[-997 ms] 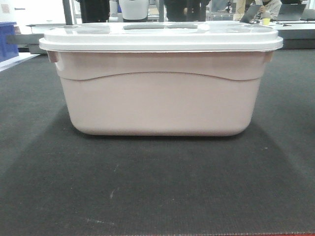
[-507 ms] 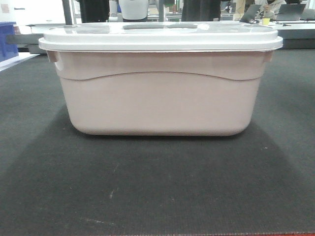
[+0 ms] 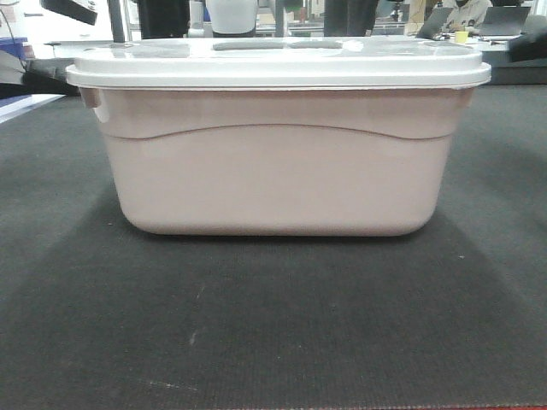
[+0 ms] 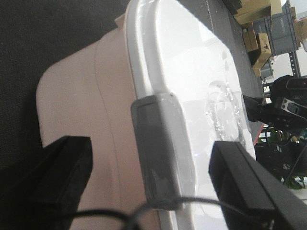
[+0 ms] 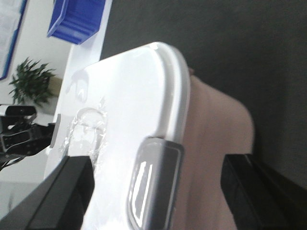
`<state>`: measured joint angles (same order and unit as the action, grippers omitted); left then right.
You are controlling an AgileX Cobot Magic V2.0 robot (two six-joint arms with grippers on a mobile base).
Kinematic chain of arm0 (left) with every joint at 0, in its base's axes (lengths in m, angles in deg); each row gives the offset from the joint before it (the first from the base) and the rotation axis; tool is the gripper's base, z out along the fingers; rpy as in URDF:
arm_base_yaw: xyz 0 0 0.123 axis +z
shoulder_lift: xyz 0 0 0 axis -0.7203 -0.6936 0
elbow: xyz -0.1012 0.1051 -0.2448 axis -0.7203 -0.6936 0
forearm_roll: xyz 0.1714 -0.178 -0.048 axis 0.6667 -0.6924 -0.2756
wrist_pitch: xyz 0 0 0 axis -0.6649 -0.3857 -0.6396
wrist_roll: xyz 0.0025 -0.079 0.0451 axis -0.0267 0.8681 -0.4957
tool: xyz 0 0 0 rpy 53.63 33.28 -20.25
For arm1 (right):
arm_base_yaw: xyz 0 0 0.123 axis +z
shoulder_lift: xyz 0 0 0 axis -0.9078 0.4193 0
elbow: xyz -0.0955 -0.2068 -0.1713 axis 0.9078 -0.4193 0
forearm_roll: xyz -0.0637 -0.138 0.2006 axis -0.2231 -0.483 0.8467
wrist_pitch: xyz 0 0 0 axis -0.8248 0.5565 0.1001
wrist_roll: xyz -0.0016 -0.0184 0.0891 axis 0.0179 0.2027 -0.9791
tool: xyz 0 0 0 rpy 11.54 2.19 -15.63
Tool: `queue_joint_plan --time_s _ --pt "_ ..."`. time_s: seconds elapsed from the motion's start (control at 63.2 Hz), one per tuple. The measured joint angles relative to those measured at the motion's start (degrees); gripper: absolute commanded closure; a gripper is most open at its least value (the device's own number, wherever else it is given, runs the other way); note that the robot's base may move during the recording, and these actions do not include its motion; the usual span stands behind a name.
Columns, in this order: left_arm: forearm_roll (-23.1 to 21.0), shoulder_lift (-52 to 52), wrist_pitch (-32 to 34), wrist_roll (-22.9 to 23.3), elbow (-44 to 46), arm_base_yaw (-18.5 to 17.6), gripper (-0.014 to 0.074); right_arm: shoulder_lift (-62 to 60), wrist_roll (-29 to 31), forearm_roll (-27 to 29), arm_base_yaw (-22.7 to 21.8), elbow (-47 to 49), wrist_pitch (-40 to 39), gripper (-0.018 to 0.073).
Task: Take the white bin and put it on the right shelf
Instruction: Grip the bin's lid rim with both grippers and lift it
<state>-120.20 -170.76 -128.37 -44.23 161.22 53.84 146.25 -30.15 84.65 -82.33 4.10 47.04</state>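
The white bin (image 3: 278, 171) is a pale pinkish tub with a flat white lid (image 3: 278, 61). It stands upright on the dark mat (image 3: 273, 325). In the left wrist view my left gripper (image 4: 153, 179) is open. Its black fingers (image 4: 62, 177) straddle the grey latch (image 4: 158, 148) on the bin's left end, one beside the tub wall and one over the lid. In the right wrist view my right gripper (image 5: 160, 191) is open in the same way around the grey latch (image 5: 153, 187) on the right end. I cannot tell whether the fingers touch the bin. The right shelf is out of view.
A blue crate (image 5: 76, 19) and a potted plant (image 5: 31, 81) stand beyond the bin's left side. Cardboard boxes (image 4: 259, 43) and racks lie past the right side. Desks and people are behind the bin (image 3: 466, 17).
The bin has not moved. Dark arm parts have come into the upper left and upper right corners of the front view, and they now cover the blue crate seen earlier at the left.
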Motion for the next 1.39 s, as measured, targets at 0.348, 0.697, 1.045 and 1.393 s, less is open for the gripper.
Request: queue_joint_plan --time_s 0.348,0.697,1.045,1.393 --pt "-0.48 -0.63 0.27 -0.27 0.0 -4.36 0.0187 5.56 1.47 2.43 5.53 0.0 -0.52 -0.0083" --pt "-0.6 -0.63 2.13 -0.39 0.0 -6.06 0.019 5.59 1.84 3.02 6.6 0.0 -0.61 -0.0064" --pt "-0.75 -0.63 3.0 -0.39 0.11 -5.86 0.0501 5.59 1.94 3.35 6.53 0.0 -2.03 0.0412" --pt "-5.33 -1.09 3.63 -0.09 1.36 -5.61 0.0722 3.69 1.72 3.47 6.19 -0.04 -2.59 0.0498"
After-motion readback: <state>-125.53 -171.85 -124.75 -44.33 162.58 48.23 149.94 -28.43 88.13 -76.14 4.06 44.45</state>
